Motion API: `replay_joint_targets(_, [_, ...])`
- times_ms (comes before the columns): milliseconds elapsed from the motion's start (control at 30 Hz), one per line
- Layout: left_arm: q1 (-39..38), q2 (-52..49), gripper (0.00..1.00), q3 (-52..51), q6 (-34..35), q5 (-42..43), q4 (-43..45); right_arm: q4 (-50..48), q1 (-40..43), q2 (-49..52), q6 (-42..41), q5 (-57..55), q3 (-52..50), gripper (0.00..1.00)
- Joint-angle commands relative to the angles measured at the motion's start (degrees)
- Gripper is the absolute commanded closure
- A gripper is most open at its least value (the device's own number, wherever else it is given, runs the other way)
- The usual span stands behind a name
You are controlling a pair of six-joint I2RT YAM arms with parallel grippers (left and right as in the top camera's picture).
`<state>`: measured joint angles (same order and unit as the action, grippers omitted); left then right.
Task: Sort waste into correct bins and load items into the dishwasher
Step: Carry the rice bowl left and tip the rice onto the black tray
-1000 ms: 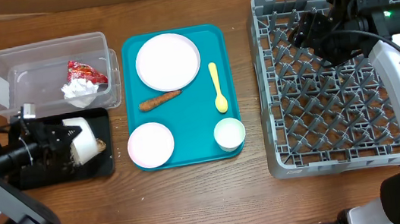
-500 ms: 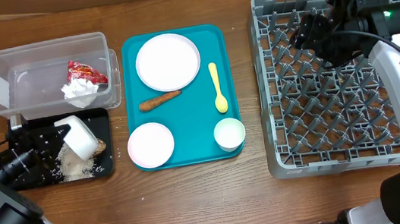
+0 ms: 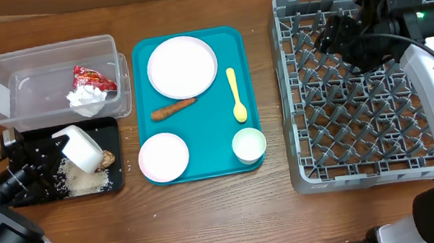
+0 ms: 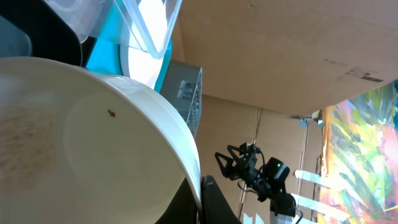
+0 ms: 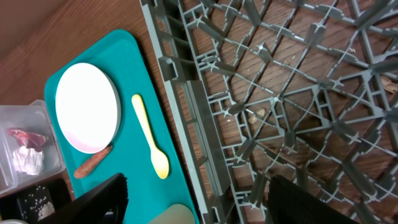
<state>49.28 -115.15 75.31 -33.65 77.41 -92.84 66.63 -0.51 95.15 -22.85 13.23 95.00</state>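
Observation:
My left gripper [image 3: 56, 147] is shut on the rim of a small white bowl [image 3: 82, 147] and holds it tipped over the black tray [image 3: 35, 192]. White rice crumbs [image 3: 83, 182] and a brown food lump [image 3: 107, 158] lie on that tray. In the left wrist view the bowl [image 4: 81, 137] fills the lower left of the frame, with the fingers [image 4: 214, 202] clamped on its rim. The clear tub [image 3: 3, 69] holds the red wrapper [image 3: 93, 76] and white napkin [image 3: 85, 98]. My right gripper [image 3: 337, 34] is open and empty above the grey dish rack [image 3: 367, 161].
The teal tray [image 3: 206, 168] holds the white plate [image 3: 182, 66], carrot [image 3: 174, 108], yellow spoon [image 3: 236, 94], a second bowl [image 3: 163, 157] and the white cup [image 3: 249, 145]. The right wrist view shows the plate [image 5: 87, 106], spoon [image 5: 151, 140], carrot [image 5: 92, 163] and rack [image 5: 298, 93].
The left gripper has drawn back to the left with the tipped bowl. Rice crumbs and the brown lump now lie on the black tray. The right arm has not moved.

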Motion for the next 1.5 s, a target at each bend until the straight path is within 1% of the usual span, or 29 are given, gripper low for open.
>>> replay_joint_targets(0, [0.4,-0.5,0.96,1.4,-1.8,1.5,-0.2,-0.2,-0.1,-0.2,0.3,-0.3,0.6,0.25])
replay_joint_targets(67, [0.5,-0.5,0.96,1.6,-1.8,1.5,-1.3,-0.2,-0.1,-0.2,0.3,-0.3,0.6,0.25])
replay_joint_targets(133, [0.5,-0.3,0.96,1.7,-3.2,1.9,-4.1,0.0,-0.1,-0.2,0.3,-0.3,0.6,0.25])
replay_joint_targets(267, [0.6,0.8,0.96,2.9,-6.4,1.1,-3.3,0.5,-0.1,-0.2,0.4,-0.3,0.6,0.25])
replay_joint_targets(300, [0.7,0.7,0.96,3.5,-5.9,0.3,-1.8,0.6,-0.1,-0.2,0.3,-0.3,0.6,0.25])
replay_joint_targets(367, [0.7,0.7,0.96,4.7,-1.4,-2.0,-0.3,0.6,-0.1,-0.2,0.4,-0.3,0.6,0.25])
replay_joint_targets(500, [0.7,0.7,0.96,7.0,-2.8,-2.2,-2.6,0.7,-0.1,-0.2,0.3,-0.3,0.6,0.25])
replay_joint_targets(767, [0.7,0.7,0.96,8.2,-2.3,-0.7,-1.6,0.8,-0.1,-0.2,0.4,-0.3,0.6,0.25])
replay_joint_targets(867, [0.7,0.7,0.96,8.2,-1.2,-0.5,-3.8,0.8,-0.1,-0.2,0.4,-0.3,0.6,0.23])
replay_joint_targets(933, [0.7,0.7,0.96,8.2,-0.2,-0.5,-3.7,0.8,-0.1,-0.2,0.4,-0.3,0.6,0.21])
replay_joint_targets(1033, [0.7,0.7,0.96,8.2,2.6,0.9,-3.9,0.8,-0.1,-0.2,0.4,-0.3,0.6,0.21])
replay_joint_targets(1100, [0.6,0.8,0.96,8.2,6.7,3.2,-4.1,0.8,-0.1,-0.2,0.4,-0.3,0.6,0.21])
replay_joint_targets(1233, [0.6,0.8,0.96,8.2,6.0,5.8,-3.6,0.8,-0.1,-0.2,0.4,-0.3,0.6,0.21])
replay_joint_targets(1367, [-0.5,1.2,0.96,8.2,4.6,4.2,-4.1,0.8,-0.1,-0.2,0.4,-0.3,0.6,0.21])
replay_joint_targets(1400, [-1.0,1.6,0.96,8.2,4.0,3.7,-4.1,0.8,-0.1,-0.2,0.4,-0.3,0.6,0.20])
replay_joint_targets(1433, [-1.6,2.2,0.96,8.2,3.8,3.3,-4.1,0.8,-0.1,-0.2,0.4,-0.3,0.6,0.16])
replay_joint_targets(1467, [-2.1,2.9,0.96,8.3,3.4,3.4,-4.1,0.8,-0.1,-0.2,0.4,-0.3,0.6,0.07])
